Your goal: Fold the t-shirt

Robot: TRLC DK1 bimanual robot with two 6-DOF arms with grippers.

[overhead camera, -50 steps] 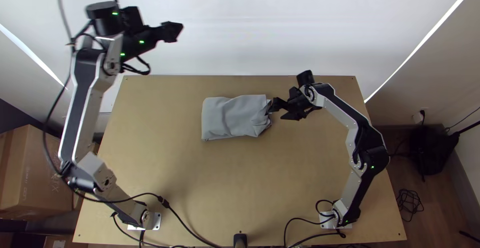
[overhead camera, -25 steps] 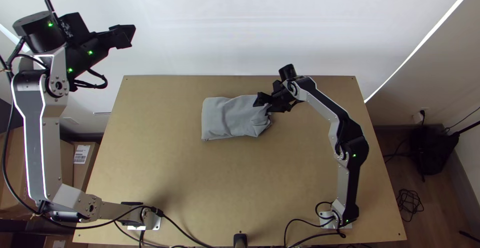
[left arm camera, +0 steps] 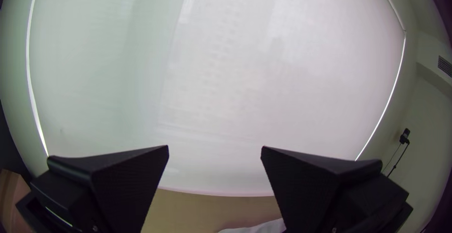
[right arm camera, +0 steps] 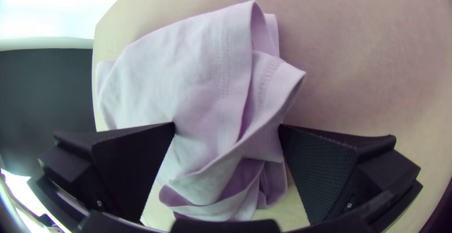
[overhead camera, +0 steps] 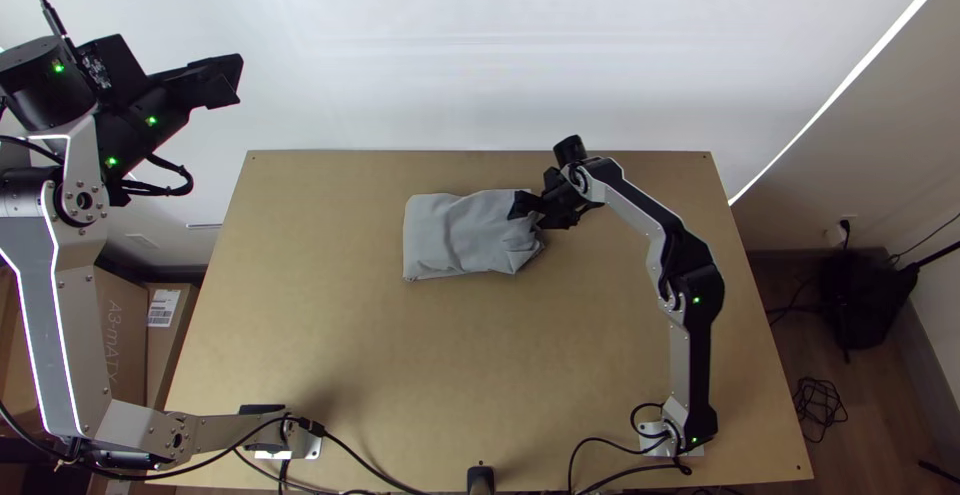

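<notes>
Through my cameras, the t-shirt (overhead camera: 450,240) looked like matt cloth, creased, with stitched hems. I saw the table (overhead camera: 400,355) as smooth, matt wood and the left arm's links (overhead camera: 85,355) as smooth, faintly shiny metal. The right gripper (overhead camera: 524,211) had matt, plastic-looking fingers (right arm camera: 325,172), finely textured inside.

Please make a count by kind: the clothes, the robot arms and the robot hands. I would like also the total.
Clothes: 1 (grey t-shirt)
Robot arms: 2 (left arm, right arm)
Robot hands: 2 (left hand, right hand)
Total: 5
</notes>
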